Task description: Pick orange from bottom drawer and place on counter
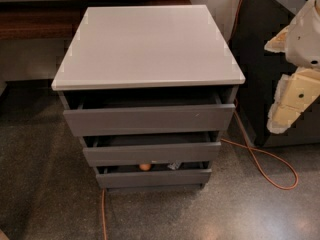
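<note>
The orange (145,167) is a small round fruit, partly visible in the narrow gap of the bottom drawer (152,178), which is pulled out a little. The middle and top drawers above it are also slightly open and overhang most of the bottom drawer's inside. The counter (147,44) is the light grey flat top of the cabinet and has nothing on it. My gripper (292,91), white and cream, hangs at the right edge of the camera view, higher than the counter, well to the right of the cabinet and far from the orange.
A small shiny object (174,165) lies in the bottom drawer to the right of the orange. An orange cable (265,159) loops on the floor at the right. A dark cabinet (257,59) stands at the right. A dark wooden bench (35,19) runs behind on the left.
</note>
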Available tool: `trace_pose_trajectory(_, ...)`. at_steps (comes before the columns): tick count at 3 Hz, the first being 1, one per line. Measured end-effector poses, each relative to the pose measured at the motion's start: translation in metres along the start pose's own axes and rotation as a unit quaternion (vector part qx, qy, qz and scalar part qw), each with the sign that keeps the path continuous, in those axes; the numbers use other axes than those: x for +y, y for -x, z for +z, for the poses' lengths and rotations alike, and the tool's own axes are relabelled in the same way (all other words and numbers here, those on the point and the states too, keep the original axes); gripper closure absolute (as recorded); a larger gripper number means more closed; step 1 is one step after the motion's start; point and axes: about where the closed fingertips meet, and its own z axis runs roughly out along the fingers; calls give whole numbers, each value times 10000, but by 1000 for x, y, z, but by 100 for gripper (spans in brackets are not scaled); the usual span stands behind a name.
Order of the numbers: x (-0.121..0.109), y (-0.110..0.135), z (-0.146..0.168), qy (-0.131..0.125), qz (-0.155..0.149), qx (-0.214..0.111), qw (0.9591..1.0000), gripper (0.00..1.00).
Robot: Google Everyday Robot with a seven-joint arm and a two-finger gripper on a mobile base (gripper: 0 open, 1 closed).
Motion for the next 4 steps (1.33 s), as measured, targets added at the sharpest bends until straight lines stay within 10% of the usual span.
trace_pose_trajectory(2, 6, -2, 15, -138, -169, -121, 9997, 0)
trace_pose_trajectory(4, 39, -9, 96, 120, -763, -581, 9953, 0)
